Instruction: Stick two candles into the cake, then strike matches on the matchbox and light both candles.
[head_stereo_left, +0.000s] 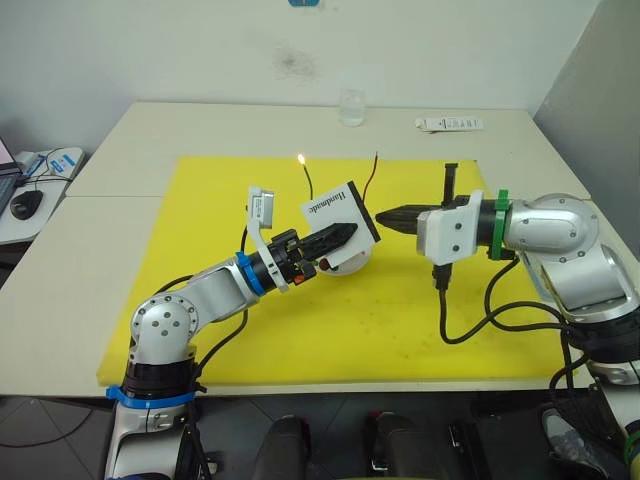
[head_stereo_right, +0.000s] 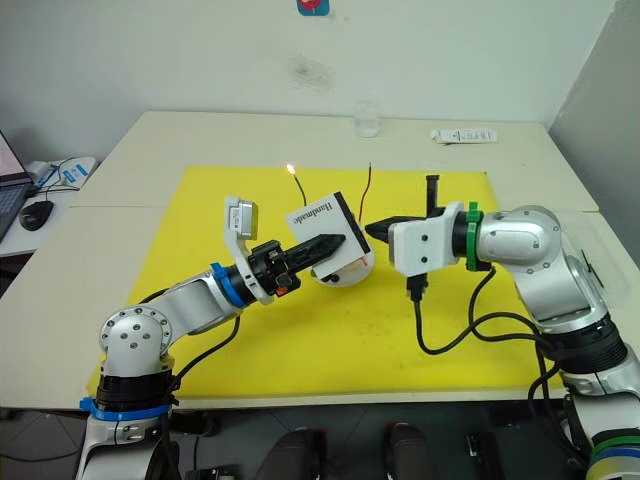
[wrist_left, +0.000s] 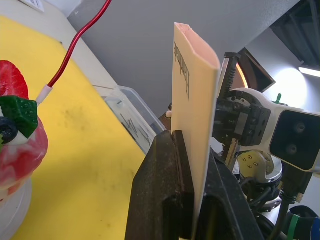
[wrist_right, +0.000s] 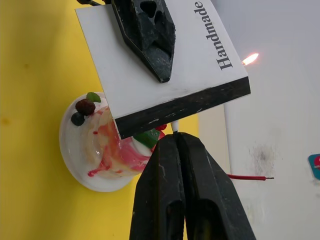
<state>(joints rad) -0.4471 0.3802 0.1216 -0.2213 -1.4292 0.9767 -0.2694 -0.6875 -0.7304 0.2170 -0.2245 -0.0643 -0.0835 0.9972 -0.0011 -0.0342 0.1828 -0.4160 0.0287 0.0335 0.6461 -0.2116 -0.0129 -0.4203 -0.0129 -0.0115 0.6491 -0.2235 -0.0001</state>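
Over on the left, the left claw (head_stereo_left: 338, 236) is clamped tight on the matchbox (head_stereo_left: 340, 212), its two black fingers pinching the flat white box from both faces, so the box stands tilted on edge above the yellow mat (head_stereo_left: 200, 300) with "Handmade" reading along its upper side and the black striking strip facing the other arm. From the left wrist the box is a thin pale slab wedged between the fingers (wrist_left: 160, 200), no gap either side.

Just behind and under the box sits the cake (wrist_right: 107, 150) on its small white plate (wrist_right: 75, 160), pink and smeared, a dark berry and a green leaf at its rim. Two candles rise from it: the green candle (head_stereo_left: 306, 180) carries a small flame at its tip, and the red candle (head_stereo_left: 372, 178) next to it, wavy and thin, shows no flame.

Now to the right: the right claw (head_stereo_left: 388, 215) points straight at the striking strip, fingers pressed together to a closed tip just beside the box's black edge. In the right wrist view something small and pale peeks out at that tip, right against the strip; whether it is a match, I can't tell.

Far back on the desk (head_stereo_left: 200, 130): a clear glass (head_stereo_left: 351, 107) and a white remote (head_stereo_left: 449, 124).
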